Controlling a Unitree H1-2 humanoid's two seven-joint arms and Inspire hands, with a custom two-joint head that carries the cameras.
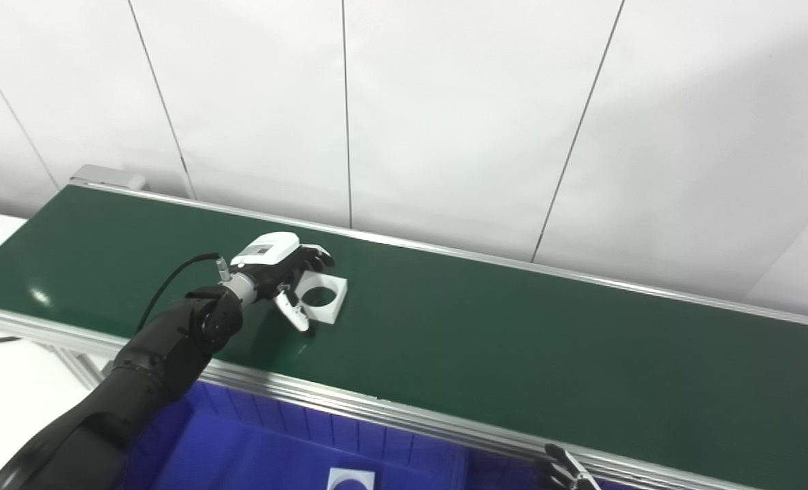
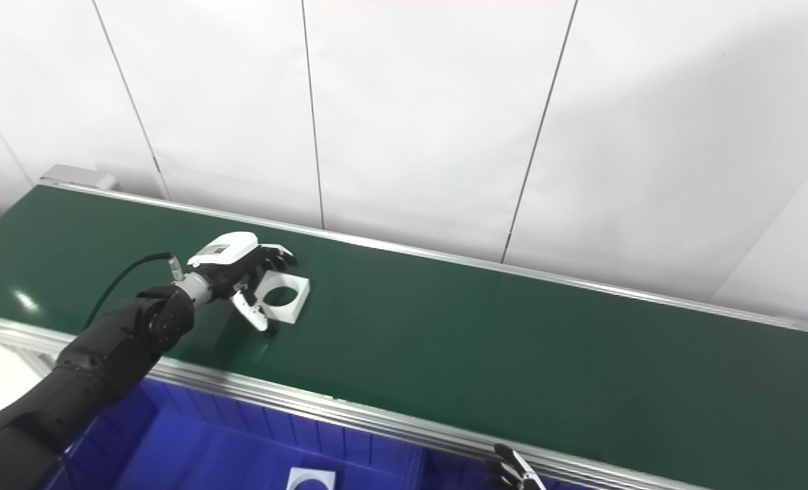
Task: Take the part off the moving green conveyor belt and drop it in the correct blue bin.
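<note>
Left eye view shows a long green conveyor belt [image 1: 512,340] running from the upper left to the lower right, framed by silver rails, with a wall of white panels [image 1: 444,102] behind it. The left hand [image 1: 282,272], on a black arm that reaches in from the lower left corner, is out over the belt at a white square part [image 1: 327,297] with a round hole through its middle. The part lies flat on the belt somewhat left of its middle. The fingers [image 1: 315,253] curl over the far left edge of the part and the thumb [image 1: 293,312] points down by its near left corner, so the hand is half closed around the part's side; whether it truly grips the part is hard to tell from here. Below the near rail sits a blue bin [image 1: 274,442], and another white square piece [image 1: 350,478] with a round hole lies in it at the bottom edge. The right hand [image 1: 567,471] barely shows at the bottom edge, only dark fingertips, so I cannot tell how it is set.
</note>
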